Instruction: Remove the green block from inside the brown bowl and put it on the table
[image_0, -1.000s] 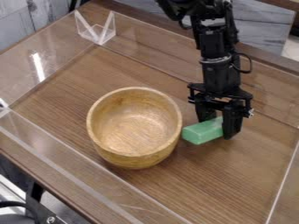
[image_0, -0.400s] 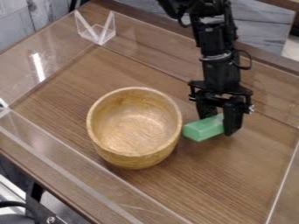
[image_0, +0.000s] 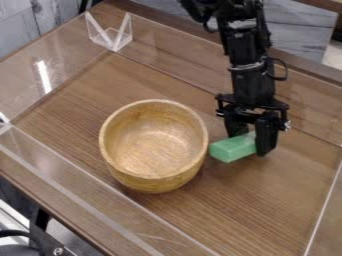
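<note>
The table is spreading wide and brown under everything, its wood grain running across the top, with clear walls standing along its edges. The arm, black and jointed, is reaching down from the top of the view, right of centre. The bowl is sitting upright on the table near the middle, light brown, with a thick rounded rim and a paler inside. The gripper is hanging low at the arm's end, beside the bowl on the right side of the view, and its jaws are closed on the block. The block, bright green, is lying outside the bowl, just beside its right rim, slanting with its upper right end between the dark fingers. Those fingers are covering part of it, and its underside is hard to make out, so whether it is touching the table is not something the view is settling.
</note>
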